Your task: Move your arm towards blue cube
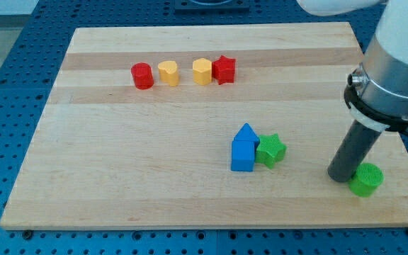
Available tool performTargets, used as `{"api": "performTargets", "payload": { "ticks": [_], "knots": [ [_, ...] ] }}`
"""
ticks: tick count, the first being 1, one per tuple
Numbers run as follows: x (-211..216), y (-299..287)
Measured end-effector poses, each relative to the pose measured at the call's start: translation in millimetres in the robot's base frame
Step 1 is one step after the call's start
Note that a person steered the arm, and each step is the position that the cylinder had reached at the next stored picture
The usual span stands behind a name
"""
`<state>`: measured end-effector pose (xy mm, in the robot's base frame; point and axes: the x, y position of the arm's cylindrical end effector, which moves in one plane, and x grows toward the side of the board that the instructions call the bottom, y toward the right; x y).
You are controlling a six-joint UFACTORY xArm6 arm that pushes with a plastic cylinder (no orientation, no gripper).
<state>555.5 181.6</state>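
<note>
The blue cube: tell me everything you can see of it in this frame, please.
The blue cube is a small, matte, plastic-looking block in solid blue, sitting flat on the wooden board right of centre, towards the view's bottom. Its lit top looks paler than its front face. Directly behind it, touching, is a blue triangular block, so the pair reads like a little house. The green star sits against its right side. My tip is well off to the view's right, not touching it.
</note>
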Motion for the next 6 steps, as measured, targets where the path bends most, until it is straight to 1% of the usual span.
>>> {"api": "performTargets", "payload": {
  "ticks": [1,2,3,4,5,6],
  "knots": [
    [20,-17],
    [46,-92],
    [35,-166],
    [-20,-202],
    [-39,-197],
    [-39,-171]
  ]
}}
